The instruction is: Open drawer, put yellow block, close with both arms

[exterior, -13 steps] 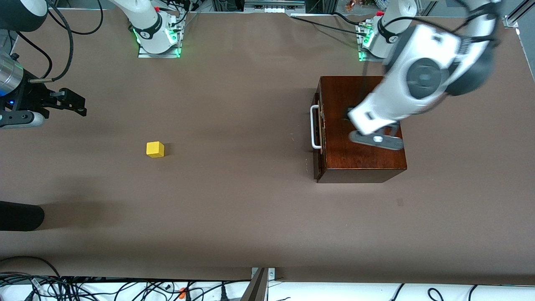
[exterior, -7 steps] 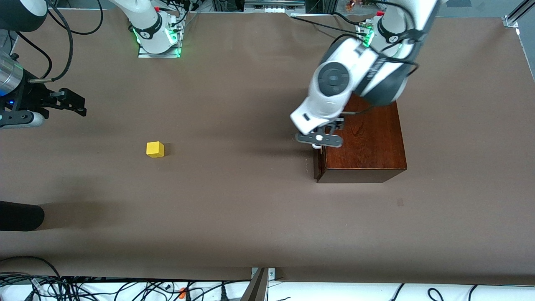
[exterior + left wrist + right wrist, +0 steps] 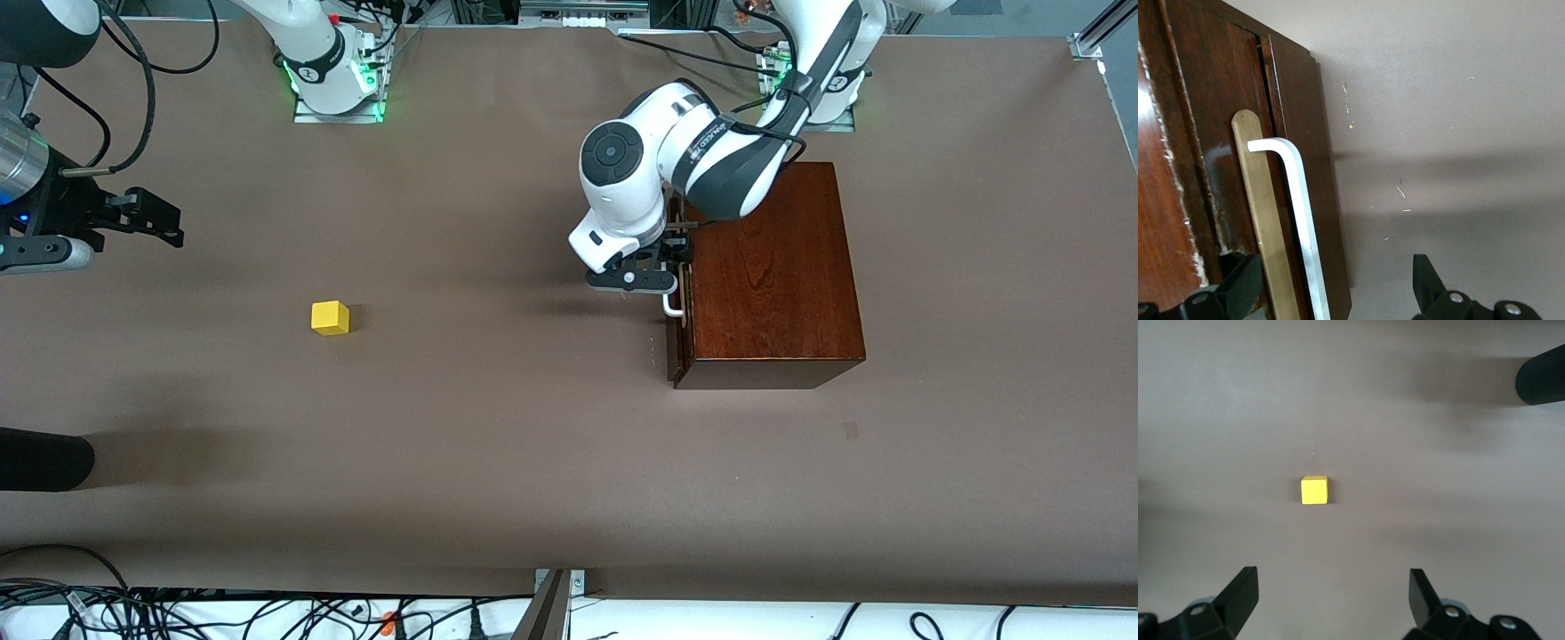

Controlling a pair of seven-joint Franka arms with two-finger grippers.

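The left gripper (image 3: 669,277), jaws apart, straddles the white loop handle (image 3: 1301,220) of the closed drawer (image 3: 1308,167), centre-right of the front view. The drawer sits in a reddish-brown wooden box (image 3: 769,276). The right gripper (image 3: 147,218) waits at the frame's left edge, jaws apart. The yellow block (image 3: 330,317) lies on the brown worktop (image 3: 498,427), left of centre.

Two white robot arms work at one brown table (image 3: 498,462). One small yellow block (image 3: 330,317) lies on it. One reddish-brown wooden box (image 3: 769,276) holds one drawer with one white loop handle (image 3: 1301,227).
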